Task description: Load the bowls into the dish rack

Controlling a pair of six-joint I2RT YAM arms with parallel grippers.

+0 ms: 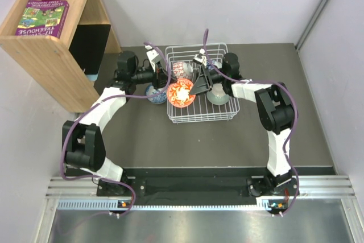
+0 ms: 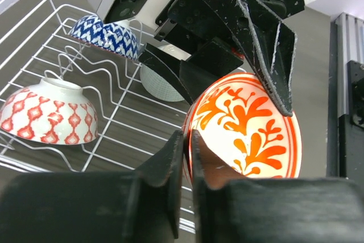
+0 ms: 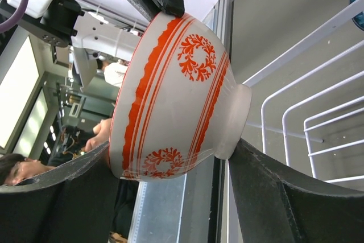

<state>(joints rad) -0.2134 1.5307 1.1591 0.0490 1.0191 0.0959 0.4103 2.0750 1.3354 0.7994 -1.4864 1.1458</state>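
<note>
Right wrist: orange-red bowl (image 3: pixel 170 95) tight rim-to-foot between right gripper (image 3: pixel 173 152) fingers (image 3: pixel 273 197); left gripper (image 2: pixel 186 138) at its rim, grip unclear.

We note bright, even overhead light and soft shadows. The bowl (image 2: pixel 250 135) between the jaws shows mild glare. Close to the lens the left fingers (image 2: pixel 162 186) blur.

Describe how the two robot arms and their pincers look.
The left arm and right arm have white links, black joints and loose purple cables. The left pincer and right pincer have black wedge-shaped fingers; the right's show white scuffs.
</note>
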